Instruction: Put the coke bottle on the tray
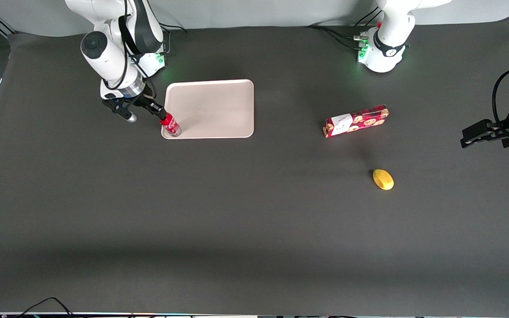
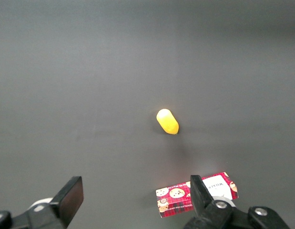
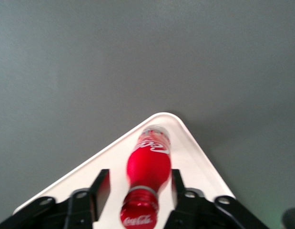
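Coke bottle point(image 1: 171, 125) stands on the tray point(image 1: 212, 108) in the front view, at the corner nearest the camera toward the working arm's end, with the tool point(image 1: 162, 117) at its neck. A red snack box point(image 1: 355, 121) and a yellow object point(image 1: 383, 179) lie on the bench point(image 1: 254, 229) toward the parked arm's end.

From the left wrist, the yellow object point(image 2: 167, 121) and the snack box point(image 2: 197, 193) lie apart.

From the right wrist, the tool point(image 3: 140, 188) has its fingers point(image 3: 100, 187) spread, standing clear of the coke bottle point(image 3: 149, 167) on either side; the bottle's base sits in the tray's point(image 3: 197, 162) rounded corner.
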`<action>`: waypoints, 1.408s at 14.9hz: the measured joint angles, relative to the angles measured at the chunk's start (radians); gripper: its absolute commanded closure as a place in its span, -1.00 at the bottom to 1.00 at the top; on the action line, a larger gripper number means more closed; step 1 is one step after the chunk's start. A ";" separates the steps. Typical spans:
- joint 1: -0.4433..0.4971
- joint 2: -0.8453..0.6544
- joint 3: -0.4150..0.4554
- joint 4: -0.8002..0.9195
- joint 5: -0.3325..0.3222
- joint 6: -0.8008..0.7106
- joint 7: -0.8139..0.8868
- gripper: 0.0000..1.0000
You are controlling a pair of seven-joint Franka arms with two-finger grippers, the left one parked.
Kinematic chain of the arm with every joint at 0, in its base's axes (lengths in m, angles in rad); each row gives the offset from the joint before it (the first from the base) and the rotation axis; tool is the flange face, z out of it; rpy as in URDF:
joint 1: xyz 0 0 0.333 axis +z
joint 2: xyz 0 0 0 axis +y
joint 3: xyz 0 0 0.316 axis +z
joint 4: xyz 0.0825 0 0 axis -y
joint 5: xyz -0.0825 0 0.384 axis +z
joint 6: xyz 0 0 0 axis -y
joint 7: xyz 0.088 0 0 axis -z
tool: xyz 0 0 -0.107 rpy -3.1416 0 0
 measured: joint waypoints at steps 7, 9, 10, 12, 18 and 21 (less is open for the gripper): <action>0.000 0.011 0.002 0.044 0.000 0.000 0.033 -1.00; 0.000 0.011 0.002 0.071 0.000 -0.007 0.050 -1.00; -0.001 0.011 0.001 0.094 -0.012 -0.031 0.058 -1.00; -0.020 0.007 -0.023 0.171 -0.107 -0.135 0.074 -1.00; -0.040 0.113 -0.281 0.589 -0.350 -0.485 0.029 -1.00; -0.041 0.294 -0.337 0.880 -0.428 -0.653 -0.034 -1.00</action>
